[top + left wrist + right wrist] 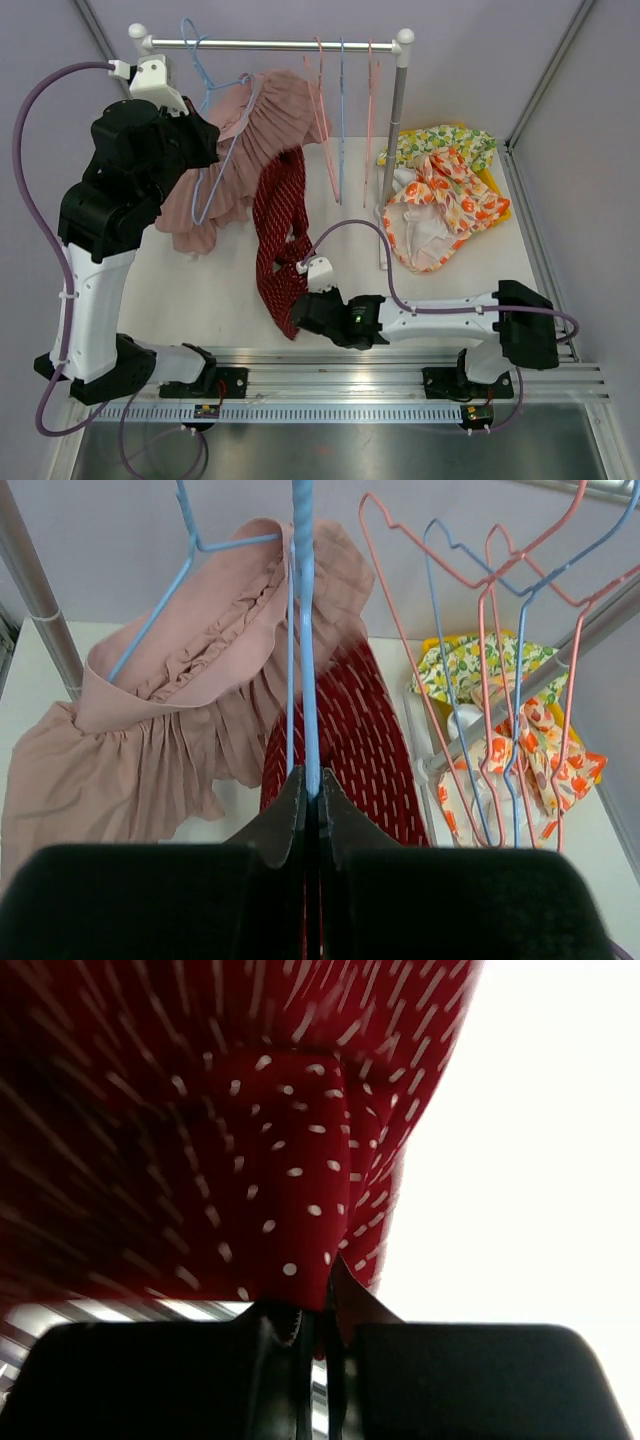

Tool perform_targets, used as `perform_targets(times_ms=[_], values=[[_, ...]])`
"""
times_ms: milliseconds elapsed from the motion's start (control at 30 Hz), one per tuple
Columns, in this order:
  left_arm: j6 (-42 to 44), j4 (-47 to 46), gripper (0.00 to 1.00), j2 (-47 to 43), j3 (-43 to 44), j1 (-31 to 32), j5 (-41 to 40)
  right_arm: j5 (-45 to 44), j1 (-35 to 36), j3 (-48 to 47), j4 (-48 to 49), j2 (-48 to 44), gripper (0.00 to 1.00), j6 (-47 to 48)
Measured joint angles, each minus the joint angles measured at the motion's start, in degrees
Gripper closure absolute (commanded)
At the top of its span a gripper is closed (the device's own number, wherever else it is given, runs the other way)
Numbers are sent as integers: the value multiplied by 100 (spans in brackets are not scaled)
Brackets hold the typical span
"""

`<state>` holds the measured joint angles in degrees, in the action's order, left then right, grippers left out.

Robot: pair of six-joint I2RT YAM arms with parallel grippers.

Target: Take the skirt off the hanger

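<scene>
Hanging in a twisted strip, the red dotted skirt (278,225) ran from below the left fingers down to the right fingers, which lay low over the table (190,290) near its front edge. The right gripper (322,1305) was closed on the skirt's lower edge. In the right wrist view a fold of red cloth was pinched between the two fingers, and the rest of the fabric spread above them and to their left. The skirt's upper end hung loose in front of a pink pleated skirt (250,130).

The left gripper (311,780) was closed on a wire of the blue hanger (304,630). In the left wrist view the wire rose straight up from between the fingers, which were pressed together around it. The pink pleated skirt was draped to the left of these fingers and beyond them, with its waistband over the hanger. The red cloth showed directly beyond and below the fingertips.

The blue hanger's hook sat on a metal rail (270,44) above and behind the left fingers. Several empty pink and blue hangers (480,680) hung on the same rail, well to the right of the left fingers. A pile of floral garments (440,190) lay on the table beyond the rail's upright post, well apart from both grippers.
</scene>
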<state>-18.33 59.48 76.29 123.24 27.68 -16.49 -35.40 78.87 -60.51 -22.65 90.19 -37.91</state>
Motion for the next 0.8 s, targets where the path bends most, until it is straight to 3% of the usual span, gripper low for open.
perform_targets(times_ms=[267,467,633,800], values=[[70,-385,100,-393,-431,0,-149,-1648,31,-365,-1580,-2000,100,-109],[79,-540,100,-595,-813,0,-192,-3067,-245,-579,-1051,-3897,100,1569],[74,-721,100,-605,-1139,0,-184,-3191,-1794,-656,68,-4356,100,3220],[70,-769,100,-603,-1316,0,-175,-2345,-3921,-1687,348,-3383,100,4072]])
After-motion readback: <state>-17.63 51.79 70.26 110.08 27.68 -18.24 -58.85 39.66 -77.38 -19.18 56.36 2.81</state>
